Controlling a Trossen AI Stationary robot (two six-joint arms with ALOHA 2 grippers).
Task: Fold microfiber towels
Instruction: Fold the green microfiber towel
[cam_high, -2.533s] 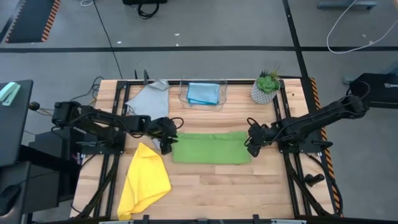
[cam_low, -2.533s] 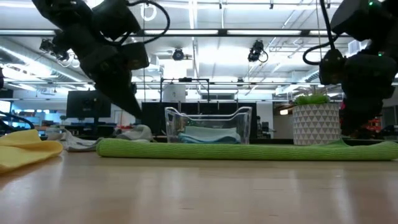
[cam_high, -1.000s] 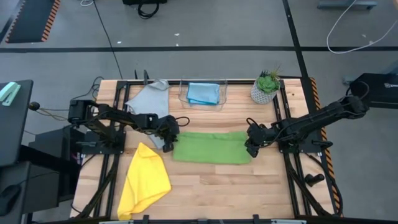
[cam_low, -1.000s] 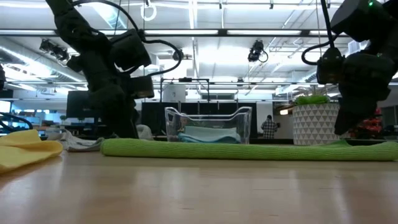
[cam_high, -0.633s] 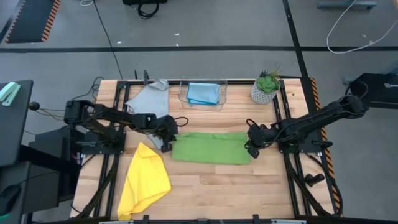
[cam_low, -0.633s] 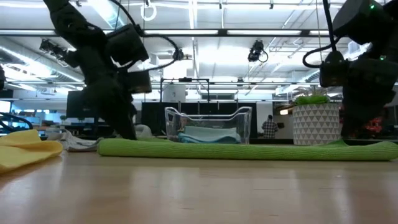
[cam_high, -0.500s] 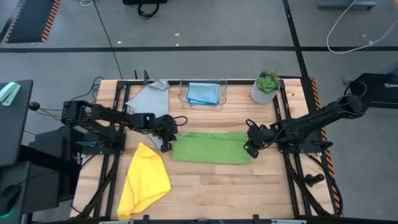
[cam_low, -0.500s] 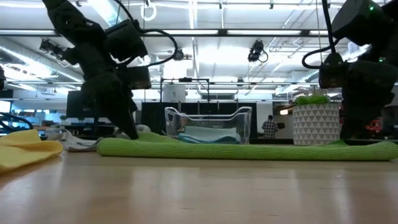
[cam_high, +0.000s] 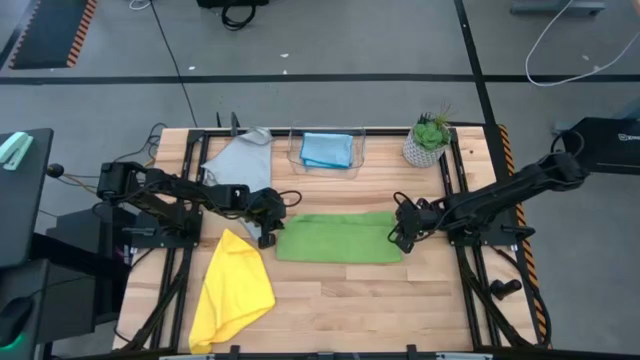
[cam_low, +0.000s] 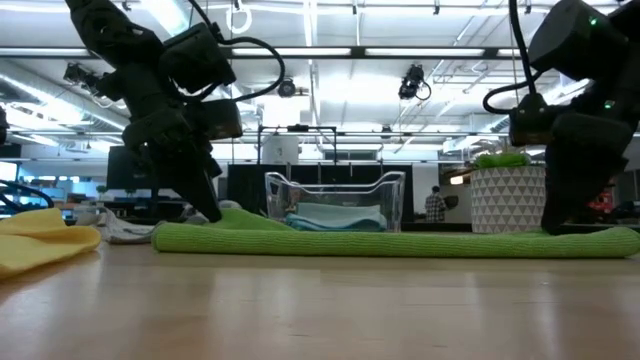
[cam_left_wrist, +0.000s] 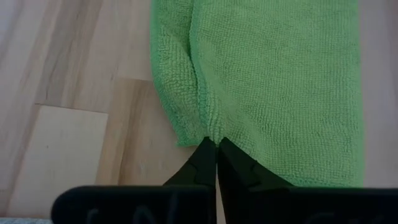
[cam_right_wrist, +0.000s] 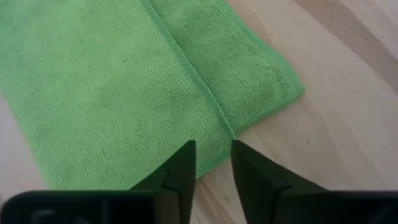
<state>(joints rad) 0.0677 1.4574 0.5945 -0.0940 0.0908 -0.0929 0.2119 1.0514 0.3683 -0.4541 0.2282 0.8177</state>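
Green towel, already folded once on the table, is pinched at one short edge by the closed left pincer, while the right pincer straddles the opposite edge half-open, ready for another fold.

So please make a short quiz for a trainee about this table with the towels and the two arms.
1. True or false: the left tool is shut on the green towel.
2. Which towel lies in the clear bin? A grey, B light blue, C yellow.
3. Fill in: the right tool is ___ at the green towel's edge.

Key: 1 true; 2 B, the light blue towel; 3 open.
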